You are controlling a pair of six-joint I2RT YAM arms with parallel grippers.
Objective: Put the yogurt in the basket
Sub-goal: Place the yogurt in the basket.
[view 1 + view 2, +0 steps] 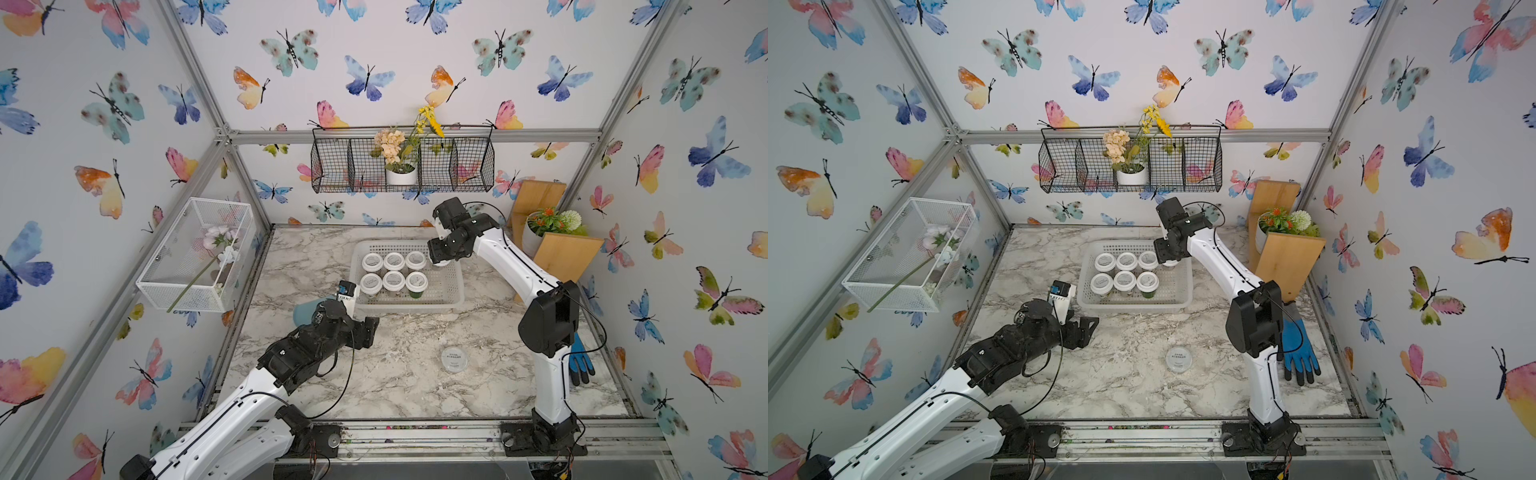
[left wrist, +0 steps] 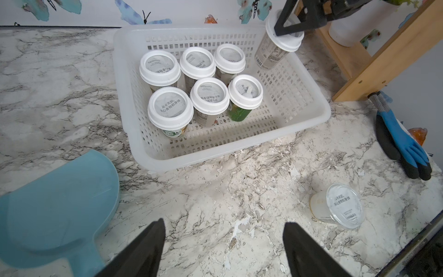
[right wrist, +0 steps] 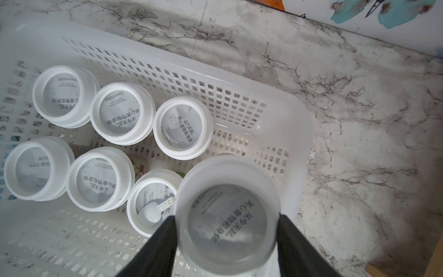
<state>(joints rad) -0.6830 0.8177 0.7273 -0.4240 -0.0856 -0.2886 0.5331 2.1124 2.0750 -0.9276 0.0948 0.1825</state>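
Slantwise, round white-lidded yogurt cup (image 2: 270, 53), perforated plastic basket (image 2: 215, 153), marbled tabletop (image 2: 215, 203)

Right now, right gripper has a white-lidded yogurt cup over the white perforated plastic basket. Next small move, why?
Probably lower it straight down: the right gripper holds the white-lidded yogurt cup tilted over bare floor of the white perforated plastic basket, beside six standing cups, seemingly not seated.

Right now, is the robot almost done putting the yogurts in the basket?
Nearly. Six yogurt cups stand in the basket already. The right hand holds a seventh cup, tilted, over the basket's far corner. One flat-lidded cup waits on the table, so that one is left. The left hand is open and empty.
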